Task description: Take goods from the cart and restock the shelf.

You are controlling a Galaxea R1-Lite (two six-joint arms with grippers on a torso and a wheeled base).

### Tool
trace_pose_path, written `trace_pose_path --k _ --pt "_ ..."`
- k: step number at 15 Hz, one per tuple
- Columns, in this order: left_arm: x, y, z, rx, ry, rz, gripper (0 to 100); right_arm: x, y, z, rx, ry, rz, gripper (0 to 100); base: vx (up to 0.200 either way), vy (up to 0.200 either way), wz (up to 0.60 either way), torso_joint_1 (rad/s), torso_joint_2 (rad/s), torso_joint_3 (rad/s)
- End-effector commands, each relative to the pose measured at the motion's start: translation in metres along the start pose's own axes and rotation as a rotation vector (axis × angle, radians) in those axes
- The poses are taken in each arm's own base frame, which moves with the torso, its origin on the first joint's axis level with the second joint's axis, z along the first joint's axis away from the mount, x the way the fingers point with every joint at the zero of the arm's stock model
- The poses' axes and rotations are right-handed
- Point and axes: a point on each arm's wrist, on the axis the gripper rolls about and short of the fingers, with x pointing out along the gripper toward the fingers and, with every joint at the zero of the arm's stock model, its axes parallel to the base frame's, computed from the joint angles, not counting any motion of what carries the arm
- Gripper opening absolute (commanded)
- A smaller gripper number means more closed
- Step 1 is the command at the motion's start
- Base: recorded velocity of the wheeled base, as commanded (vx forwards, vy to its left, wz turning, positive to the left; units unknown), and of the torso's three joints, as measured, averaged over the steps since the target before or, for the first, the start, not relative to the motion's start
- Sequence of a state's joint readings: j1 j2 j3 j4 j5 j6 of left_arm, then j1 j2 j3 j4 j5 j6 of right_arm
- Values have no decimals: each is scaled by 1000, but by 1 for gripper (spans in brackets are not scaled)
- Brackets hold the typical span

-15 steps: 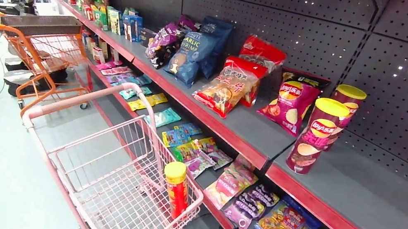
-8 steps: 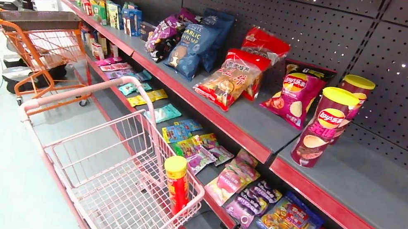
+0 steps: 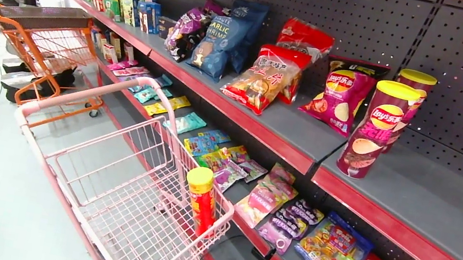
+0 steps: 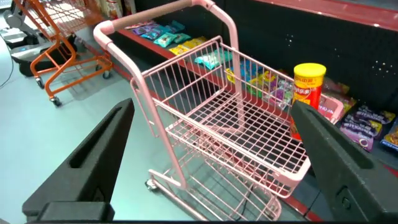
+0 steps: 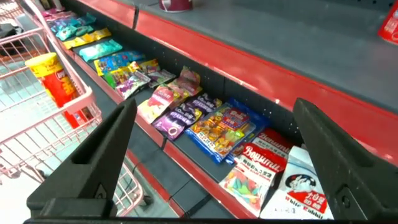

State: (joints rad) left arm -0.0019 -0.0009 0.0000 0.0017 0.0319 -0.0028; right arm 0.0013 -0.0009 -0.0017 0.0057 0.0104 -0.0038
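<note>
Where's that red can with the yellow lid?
In the head view, the red can stands upright inside the pink cart, at its corner nearest the candy bags.

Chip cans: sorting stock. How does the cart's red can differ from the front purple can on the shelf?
The red can is red-bodied, the purple can maroon. The red can stands in the pink cart, the purple can on the shelf. Both are upright with yellow lids.

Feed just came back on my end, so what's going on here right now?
Nothing is held. Both grippers are open: the left gripper faces the pink cart, and the right gripper faces the snack bags on the lower shelf. One red can with a yellow lid stands in the cart's corner, not yet restocked.
</note>
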Motion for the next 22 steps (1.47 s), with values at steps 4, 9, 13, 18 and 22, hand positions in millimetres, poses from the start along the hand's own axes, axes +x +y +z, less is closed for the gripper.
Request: trace_pose_path --k 4,9,13,18,22 --pt "0 0 0 0 1 1 100 0 0 0 1 1 1 100 0 0 0 -150 382 225" --pt "0 0 0 0 1 1 100 0 0 0 1 1 1 100 0 0 0 -187 499 307" --pt "0 0 0 0 1 -1 100 0 0 0 2 1 -1 100 0 0 0 -196 542 350" --pt "0 -1 0 7 1 -22 100 0 0 0 2 1 -2 100 0 0 0 -60 207 136" --pt "22 -1 127 -46 -40 -17 100 0 0 0 4 1 -2 100 0 0 0 0 0 0"
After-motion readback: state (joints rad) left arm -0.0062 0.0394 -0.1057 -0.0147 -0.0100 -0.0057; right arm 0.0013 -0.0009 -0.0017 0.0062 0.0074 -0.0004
